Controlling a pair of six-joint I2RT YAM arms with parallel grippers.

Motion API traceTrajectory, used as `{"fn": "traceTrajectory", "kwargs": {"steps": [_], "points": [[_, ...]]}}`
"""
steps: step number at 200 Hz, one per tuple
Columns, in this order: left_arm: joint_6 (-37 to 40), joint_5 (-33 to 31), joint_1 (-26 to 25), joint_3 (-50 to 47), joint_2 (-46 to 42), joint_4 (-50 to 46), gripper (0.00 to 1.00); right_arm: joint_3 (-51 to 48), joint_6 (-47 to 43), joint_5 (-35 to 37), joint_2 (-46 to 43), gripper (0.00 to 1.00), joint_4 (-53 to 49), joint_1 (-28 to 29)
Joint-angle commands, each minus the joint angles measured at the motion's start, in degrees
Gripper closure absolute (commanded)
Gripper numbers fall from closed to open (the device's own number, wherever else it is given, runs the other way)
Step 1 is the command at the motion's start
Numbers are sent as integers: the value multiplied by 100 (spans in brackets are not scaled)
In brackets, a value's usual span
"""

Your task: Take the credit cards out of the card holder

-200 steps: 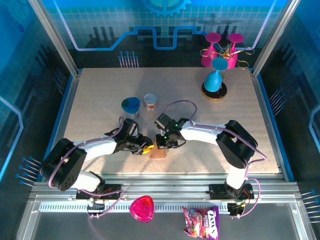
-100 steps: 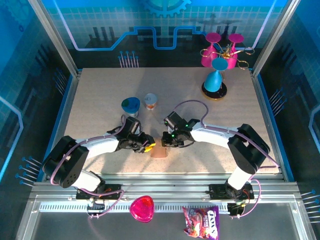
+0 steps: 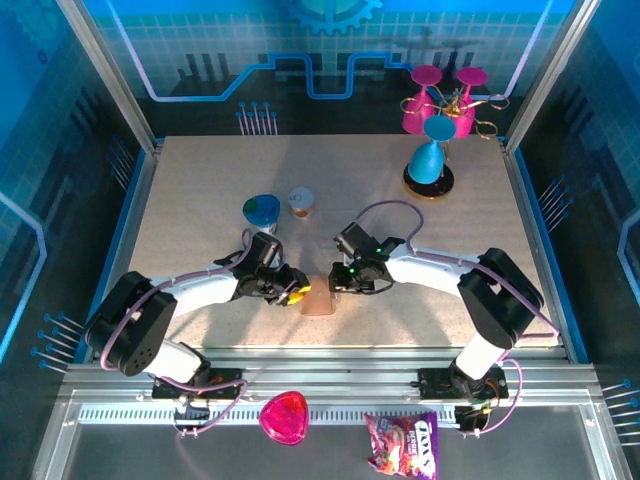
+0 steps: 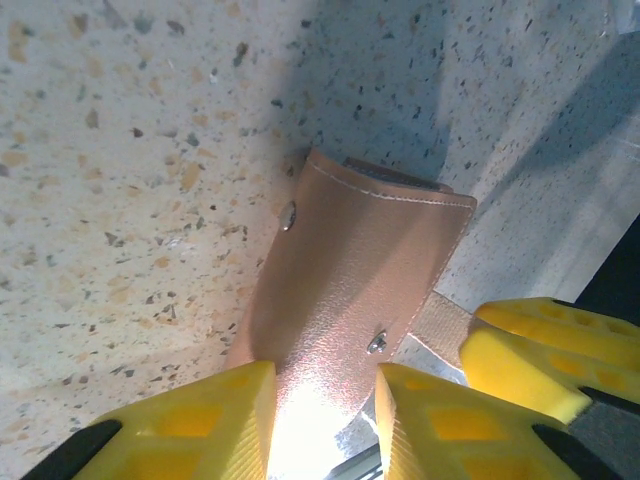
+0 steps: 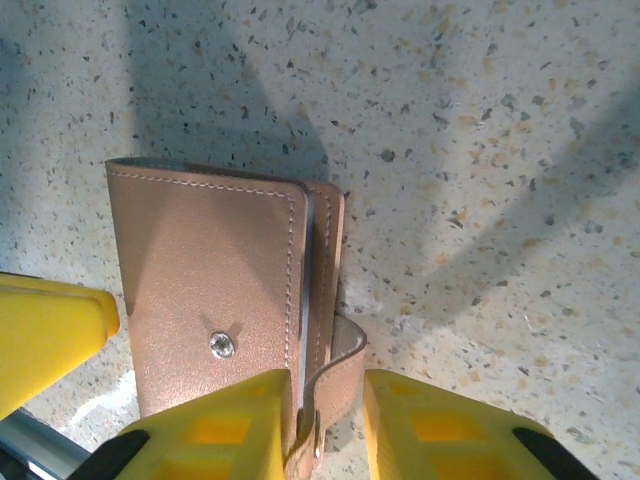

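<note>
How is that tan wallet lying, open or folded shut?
Folded shut: the card holder lies flat on the table, covers together, though its snap strap curls loose.

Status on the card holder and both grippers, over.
Left gripper open around card holder's end. Right gripper open astride its strap. Closed, flat, no cards out. Blue cup behind, apart.

1. The card holder (image 5: 215, 270) was tan-pink leather, fine-grained, with a soft sheen and stitched edges.
2. Its snap stud (image 5: 221, 345) was shiny metal.
3. The table (image 5: 480, 150) was matt, speckled and stone-like.
4. The fingers (image 5: 235, 420) were smooth yellow plastic.
</note>
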Motion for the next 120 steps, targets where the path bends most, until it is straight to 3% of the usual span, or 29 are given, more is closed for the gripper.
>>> {"fn": "traceTrajectory", "kwargs": {"steps": [1,40,90,120], "points": [[146,-61,-52,143,-126,-202,68,-94,125,-120,170,76,123,-35],[159,-68,-32,173,-136,-215,68,-92,124,-150,252,76,123,-37],[247,-107,81,230,-261,-304,64,-124,162,-11,3,90,102,-35],[456,-138,332,278,-518,-574,62,-79,182,165,-322,93,-6,-63]]}}
